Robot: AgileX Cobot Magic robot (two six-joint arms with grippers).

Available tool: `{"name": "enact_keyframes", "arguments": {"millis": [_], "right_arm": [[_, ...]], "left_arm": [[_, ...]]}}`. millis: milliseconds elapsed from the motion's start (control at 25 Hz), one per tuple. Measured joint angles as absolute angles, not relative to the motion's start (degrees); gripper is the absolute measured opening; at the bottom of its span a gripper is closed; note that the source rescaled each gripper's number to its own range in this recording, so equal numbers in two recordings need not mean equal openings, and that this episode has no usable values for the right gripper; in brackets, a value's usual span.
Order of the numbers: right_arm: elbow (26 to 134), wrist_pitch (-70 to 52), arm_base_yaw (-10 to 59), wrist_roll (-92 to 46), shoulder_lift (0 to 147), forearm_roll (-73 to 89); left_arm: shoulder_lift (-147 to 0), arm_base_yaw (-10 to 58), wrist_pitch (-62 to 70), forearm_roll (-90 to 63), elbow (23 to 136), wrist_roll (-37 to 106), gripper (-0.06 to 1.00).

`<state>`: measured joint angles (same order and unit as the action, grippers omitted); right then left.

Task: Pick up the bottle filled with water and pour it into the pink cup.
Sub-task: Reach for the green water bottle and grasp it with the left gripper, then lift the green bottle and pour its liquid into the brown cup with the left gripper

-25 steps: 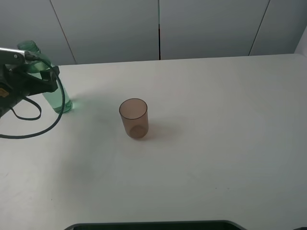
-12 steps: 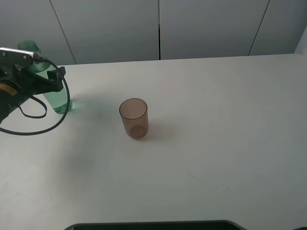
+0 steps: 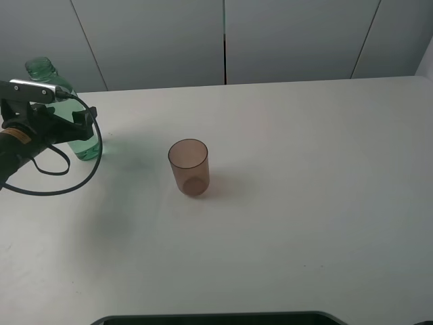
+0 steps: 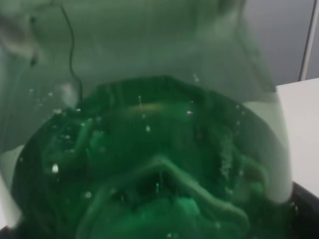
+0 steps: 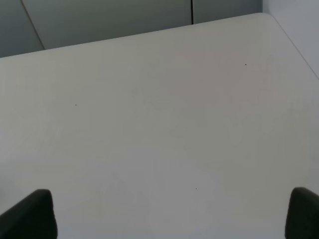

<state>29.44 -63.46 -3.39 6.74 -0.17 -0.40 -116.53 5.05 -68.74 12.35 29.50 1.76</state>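
At far left of the bench (image 3: 304,203), the left pincer (image 3: 66,123) brackets the upright bottle (image 3: 84,143) — whether it is clamped cannot be told. Grasp step not confirmed either way; after it — lift, carry toward the pink cup (image 3: 188,166), tilt.

No legible text, label, brand, number or sign in any view: none readable on the bottle (image 3: 84,143), on the pink cup (image 3: 189,167) or on the white table (image 3: 311,176).
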Motion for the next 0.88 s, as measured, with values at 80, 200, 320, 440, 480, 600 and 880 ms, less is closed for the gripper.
{"name": "enact_keyframes", "arguments": {"millis": [80,200,320,440,480,600,880], "right_arm": [[29.4,-63.5,-3.4,6.7,-0.2,-0.4],[29.4,-63.5,-3.4,6.7,-0.2,-0.4],[29.4,-63.5,-3.4,6.7,-0.2,-0.4],[29.4,-63.5,-3.4,6.7,-0.2,-0.4],[29.4,-63.5,-3.4,6.7,-0.2,-0.4],[29.4,-63.5,-3.4,6.7,-0.2,-0.4],[29.4,-63.5,-3.4,6.7,-0.2,-0.4]], "left_arm": [[-116.5,5.0,-68.7,12.3,29.5,1.8,0.99],[-116.5,5.0,-68.7,12.4,29.5,1.8,0.65],[-116.5,5.0,-68.7,12.9,29.6,1.8,0.06],[-116.5,5.0,-68.7,13.5,29.6,1.8,0.06],[-116.5,5.0,-68.7,13.8,29.6,1.9,0.06],[-116.5,5.0,-68.6,14.0,29.7,1.9,0.06],[-116.5,5.0,-68.6,14.4,29.7,1.9,0.06]]}}
